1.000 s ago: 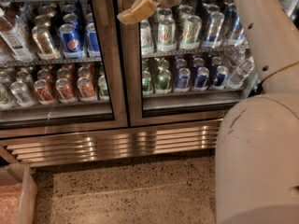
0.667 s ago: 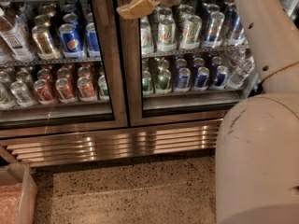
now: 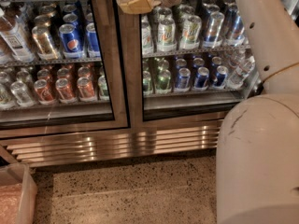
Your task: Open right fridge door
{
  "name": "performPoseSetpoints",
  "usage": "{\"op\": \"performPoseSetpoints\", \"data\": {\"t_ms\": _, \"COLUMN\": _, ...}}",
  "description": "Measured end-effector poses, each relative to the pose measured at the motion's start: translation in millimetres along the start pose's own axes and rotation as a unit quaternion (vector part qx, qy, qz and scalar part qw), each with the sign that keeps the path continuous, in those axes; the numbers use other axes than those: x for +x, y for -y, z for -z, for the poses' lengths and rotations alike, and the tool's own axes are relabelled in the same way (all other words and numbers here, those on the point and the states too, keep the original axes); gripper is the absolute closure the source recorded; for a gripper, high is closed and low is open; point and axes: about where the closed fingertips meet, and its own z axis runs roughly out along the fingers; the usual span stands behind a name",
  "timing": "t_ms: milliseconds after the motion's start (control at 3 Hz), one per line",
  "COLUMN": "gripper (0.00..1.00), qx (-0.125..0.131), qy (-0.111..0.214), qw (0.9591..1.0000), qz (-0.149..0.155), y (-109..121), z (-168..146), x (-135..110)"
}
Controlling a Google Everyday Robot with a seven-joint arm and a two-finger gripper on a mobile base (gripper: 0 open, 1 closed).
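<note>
1 cam, high, tilted down, close to right fridge door [image 3: 196, 101]; gripper [image 3: 133, 1] at top centre

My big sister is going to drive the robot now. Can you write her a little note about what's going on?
Gripper: high up at the top of the view, in front of the left edge of the right fridge door, beside the centre post. Contact cannot be confirmed.
Right fridge door: looks shut, level with the left fridge door.
Done: gripper is at the door.
Left: get a hold on the door and pull it open.
</note>
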Motion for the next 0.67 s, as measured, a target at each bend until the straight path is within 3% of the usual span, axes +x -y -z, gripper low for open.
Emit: {"op": "performPoseSetpoints", "data": {"t_ms": 667, "gripper": 1.00, "qx": 0.000, "qy": 0.000, "qw": 1.0000, "qz": 0.000, "y": -1.2, "z": 1.3, "x": -3.4}}
